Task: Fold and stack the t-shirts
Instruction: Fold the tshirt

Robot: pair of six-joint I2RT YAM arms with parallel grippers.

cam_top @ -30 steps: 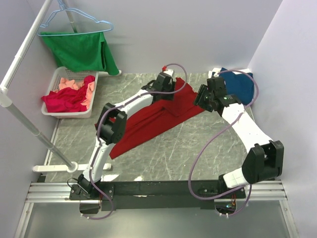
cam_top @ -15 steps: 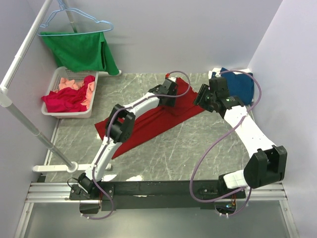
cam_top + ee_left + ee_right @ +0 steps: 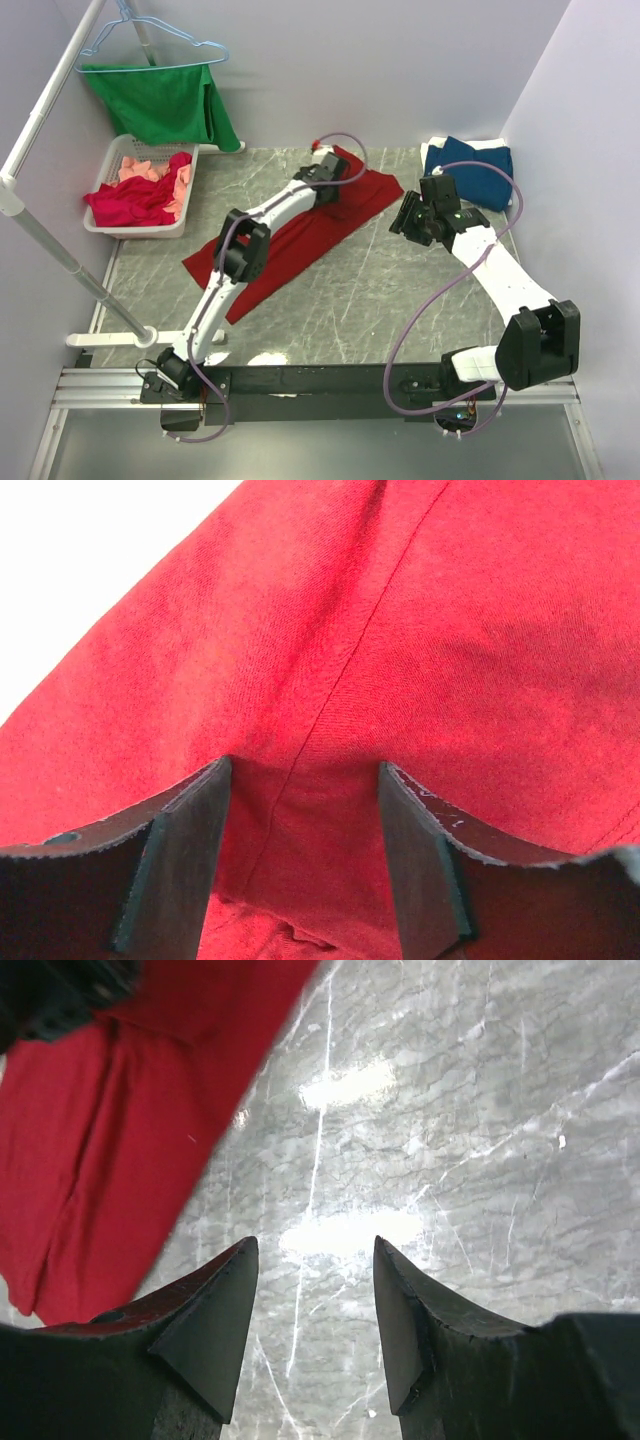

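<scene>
Two pincers are seen spread. The left gripper (image 3: 305,780) is down on and shifting the far end of the deep-red t-shirt (image 3: 290,245), which is laid diagonally mid-table. The right gripper (image 3: 315,1260) is held above the bare table (image 3: 380,300), just right of it. The dark blue t-shirt (image 3: 470,175) is folded at the far right.

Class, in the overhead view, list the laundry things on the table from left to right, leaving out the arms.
white laundry basket holding crimson and salmon-pink t-shirts → deep-red t-shirt → dark blue t-shirt
</scene>
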